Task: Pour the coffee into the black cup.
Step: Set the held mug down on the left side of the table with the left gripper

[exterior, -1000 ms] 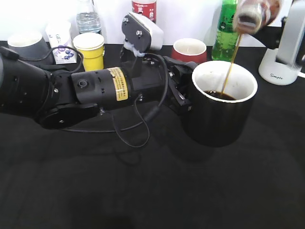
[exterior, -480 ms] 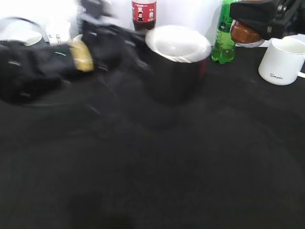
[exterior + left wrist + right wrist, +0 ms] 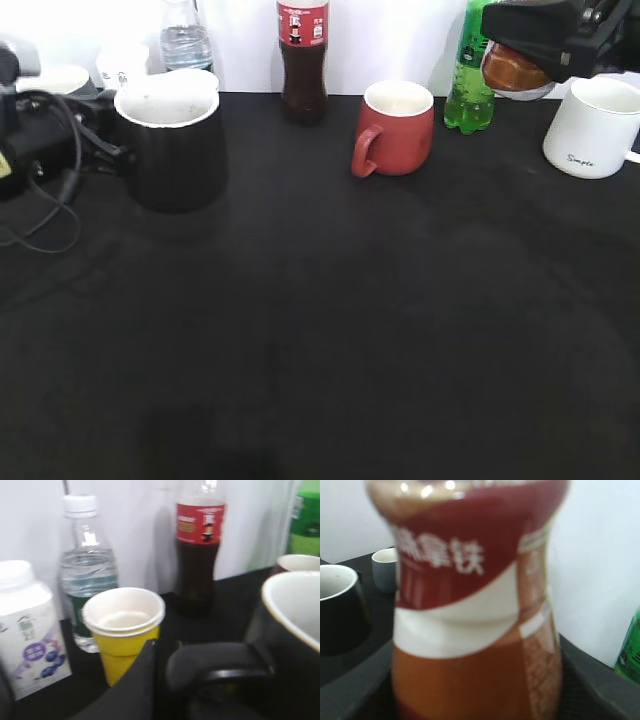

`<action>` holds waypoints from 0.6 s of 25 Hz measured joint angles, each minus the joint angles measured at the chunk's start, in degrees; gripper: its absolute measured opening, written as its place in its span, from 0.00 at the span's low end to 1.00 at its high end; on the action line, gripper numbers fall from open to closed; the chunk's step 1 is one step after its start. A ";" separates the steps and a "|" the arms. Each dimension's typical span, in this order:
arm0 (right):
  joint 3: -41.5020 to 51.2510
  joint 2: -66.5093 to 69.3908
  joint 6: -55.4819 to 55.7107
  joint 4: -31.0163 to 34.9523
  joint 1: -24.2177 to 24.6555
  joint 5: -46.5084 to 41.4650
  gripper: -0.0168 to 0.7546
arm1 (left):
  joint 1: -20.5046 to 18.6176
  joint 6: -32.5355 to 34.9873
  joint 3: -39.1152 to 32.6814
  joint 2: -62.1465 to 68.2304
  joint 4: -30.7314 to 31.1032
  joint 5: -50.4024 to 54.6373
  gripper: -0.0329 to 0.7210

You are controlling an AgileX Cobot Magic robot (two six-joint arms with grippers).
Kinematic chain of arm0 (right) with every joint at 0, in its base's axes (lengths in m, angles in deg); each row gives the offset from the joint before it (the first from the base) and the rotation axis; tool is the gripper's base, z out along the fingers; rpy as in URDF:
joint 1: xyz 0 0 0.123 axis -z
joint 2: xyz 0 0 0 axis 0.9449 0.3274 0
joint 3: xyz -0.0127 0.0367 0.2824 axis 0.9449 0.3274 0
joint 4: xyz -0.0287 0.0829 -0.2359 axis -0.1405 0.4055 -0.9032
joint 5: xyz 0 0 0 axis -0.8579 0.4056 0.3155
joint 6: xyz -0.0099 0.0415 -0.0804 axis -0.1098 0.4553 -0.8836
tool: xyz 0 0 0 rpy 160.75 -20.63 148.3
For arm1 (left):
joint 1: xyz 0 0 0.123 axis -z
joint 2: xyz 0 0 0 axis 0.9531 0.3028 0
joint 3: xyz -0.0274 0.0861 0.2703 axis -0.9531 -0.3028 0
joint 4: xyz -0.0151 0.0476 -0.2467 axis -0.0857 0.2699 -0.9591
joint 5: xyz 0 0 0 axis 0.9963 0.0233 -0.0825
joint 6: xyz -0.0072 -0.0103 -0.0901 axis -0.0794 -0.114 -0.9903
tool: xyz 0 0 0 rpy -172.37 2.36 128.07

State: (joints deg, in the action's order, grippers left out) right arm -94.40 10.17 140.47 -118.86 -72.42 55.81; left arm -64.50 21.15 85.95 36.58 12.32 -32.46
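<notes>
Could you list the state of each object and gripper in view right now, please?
black cup: upright at the left, held by its handle.
left gripper: shut on the cup handle.
coffee bottle: held by the right gripper, brown liquid left inside.
right gripper: shut on the coffee bottle, raised at the far right.
red mug: upright, untouched.
white mug: upright.
yellow paper cup: upright.
cola bottle: upright.

Red-brown mug (image 3: 397, 127) between cola bottle (image 3: 302, 60) and green bottle (image 3: 470, 75) (white mug (image 3: 593, 127) far right).
</notes>
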 joint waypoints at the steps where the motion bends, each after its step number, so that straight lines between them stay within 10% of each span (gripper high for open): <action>1: 0.00 0.00 0.00 0.00 0.00 0.00 0.71 | 0.00 1.90 -0.01 1.79 -3.39 -2.17 0.12; 5: 0.00 0.00 0.06 0.00 0.00 0.07 0.71 | 0.00 6.34 -0.01 8.53 -16.80 -9.84 0.12; 15: 0.00 0.00 0.10 0.00 0.00 0.04 0.71 | 0.00 8.36 -0.22 16.50 -20.91 -12.67 0.16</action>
State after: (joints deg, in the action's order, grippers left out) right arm -94.40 10.17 140.57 -118.86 -72.42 55.85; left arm -64.50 29.52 85.73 53.08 -8.58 -45.13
